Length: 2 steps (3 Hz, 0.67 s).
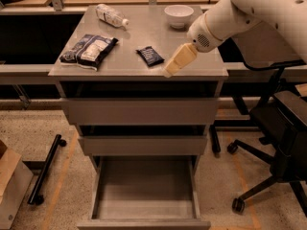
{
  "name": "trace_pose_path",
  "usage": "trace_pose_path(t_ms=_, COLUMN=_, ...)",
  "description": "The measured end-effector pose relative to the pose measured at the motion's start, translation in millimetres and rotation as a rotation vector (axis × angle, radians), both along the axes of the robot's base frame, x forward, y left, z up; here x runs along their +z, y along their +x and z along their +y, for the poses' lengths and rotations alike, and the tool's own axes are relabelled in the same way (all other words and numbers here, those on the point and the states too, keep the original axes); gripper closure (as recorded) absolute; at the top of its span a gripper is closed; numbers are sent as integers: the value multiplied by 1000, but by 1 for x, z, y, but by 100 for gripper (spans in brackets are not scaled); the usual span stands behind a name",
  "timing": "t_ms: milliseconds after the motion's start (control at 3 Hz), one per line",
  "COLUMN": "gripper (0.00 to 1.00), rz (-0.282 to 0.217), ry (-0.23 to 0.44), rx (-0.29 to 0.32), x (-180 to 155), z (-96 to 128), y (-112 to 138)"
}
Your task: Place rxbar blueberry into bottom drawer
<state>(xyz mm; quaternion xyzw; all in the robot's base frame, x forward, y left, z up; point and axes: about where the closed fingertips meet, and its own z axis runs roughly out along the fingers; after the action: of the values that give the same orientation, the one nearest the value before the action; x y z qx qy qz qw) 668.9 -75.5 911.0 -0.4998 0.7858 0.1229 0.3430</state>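
The rxbar blueberry (149, 55) is a small flat dark navy wrapper lying on the grey cabinet top (139, 32), near its front middle. My gripper (169, 71) hangs over the front right part of the top, just right of the bar and apart from it, its cream fingers pointing down-left. The bottom drawer (144, 210) is pulled open below, with a bare grey floor. The two upper drawers are shut.
A larger dark-and-white crinkled bag (89, 50) lies front left on the top. A plastic bottle (110, 14) lies at the back left and a white bowl (178, 15) at the back. A black office chair (283, 143) stands to the right. A cardboard box (10, 186) sits at lower left.
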Motion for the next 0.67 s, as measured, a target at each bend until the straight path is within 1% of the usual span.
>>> trace_pose_path(t_ms=333, gripper=0, rz=28, ry=31, rx=-34, x=-8, z=-1, y=1)
trace_pose_path(t_ms=667, gripper=0, rz=17, ry=82, rx=-82, x=-17, z=3, y=17)
